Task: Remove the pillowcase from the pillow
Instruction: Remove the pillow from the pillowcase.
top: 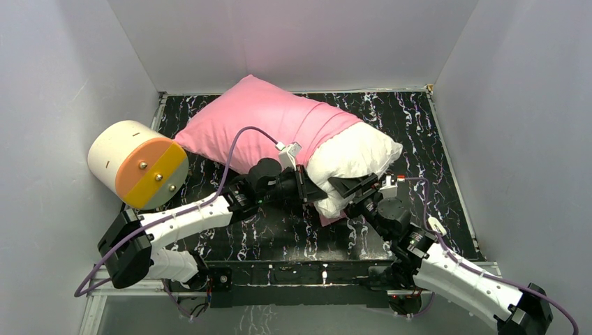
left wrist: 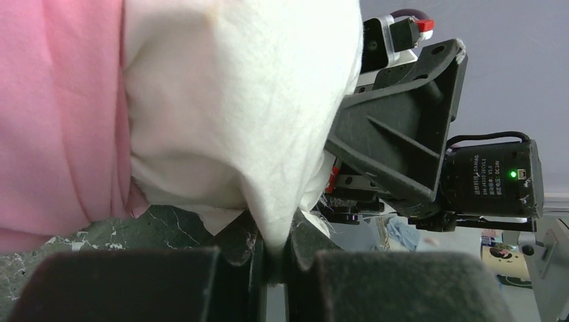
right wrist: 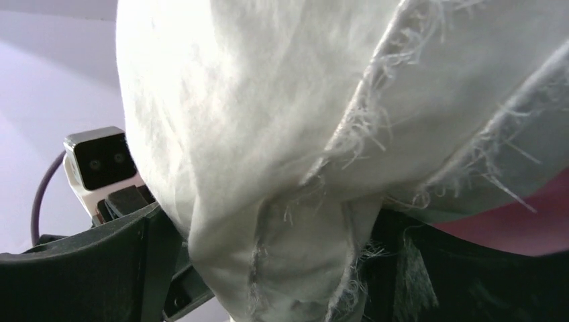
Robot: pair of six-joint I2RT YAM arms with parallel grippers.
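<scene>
The pink pillowcase (top: 265, 115) covers the left and far part of the white pillow (top: 356, 150), whose right end sticks out bare. My left gripper (top: 314, 190) is at the pillow's near edge, just right of the pillowcase hem. In the left wrist view it (left wrist: 272, 251) is shut on a fold of white pillow fabric (left wrist: 235, 100), with the pillowcase (left wrist: 60, 114) to the left. My right gripper (top: 342, 188) is close beside it. In the right wrist view it (right wrist: 322, 295) is open around a bunched, frayed pillow corner (right wrist: 268, 100). A pink strip of the pillowcase (right wrist: 523, 221) shows at the right.
A cream-and-orange cylinder (top: 136, 164) lies at the table's left, beside the left arm. The black marbled table (top: 419, 125) is closed in by grey walls on three sides. The two grippers almost touch; the right gripper's body (left wrist: 402, 134) fills the left wrist view's right side.
</scene>
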